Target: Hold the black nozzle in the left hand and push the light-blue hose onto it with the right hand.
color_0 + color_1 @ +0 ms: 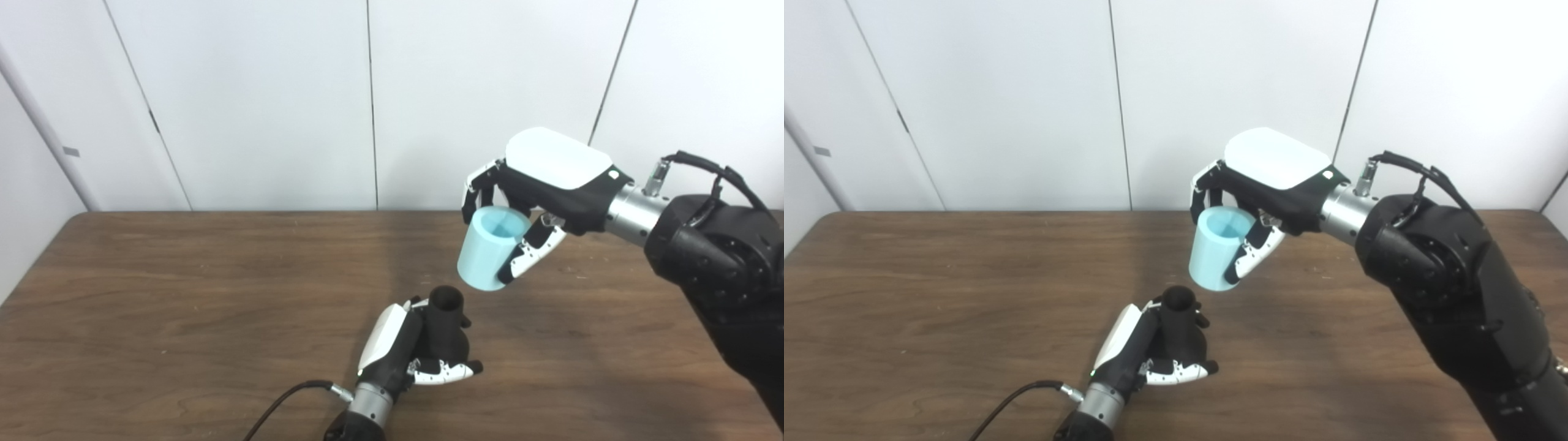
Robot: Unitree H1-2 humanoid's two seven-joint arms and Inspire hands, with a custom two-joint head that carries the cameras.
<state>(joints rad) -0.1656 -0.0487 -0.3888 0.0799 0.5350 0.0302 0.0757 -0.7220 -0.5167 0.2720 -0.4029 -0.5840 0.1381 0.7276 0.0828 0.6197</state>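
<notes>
Wooden surface (184, 294) bare around hands | left hand (404, 349) grips black nozzle (446, 324) upright | right hand (539, 190) grips light-blue hose (490, 254), apart at nozzle's 1 o'clock

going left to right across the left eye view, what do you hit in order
black cable → left hand → black nozzle held in it → light-blue hose → right hand holding it → right arm
</notes>
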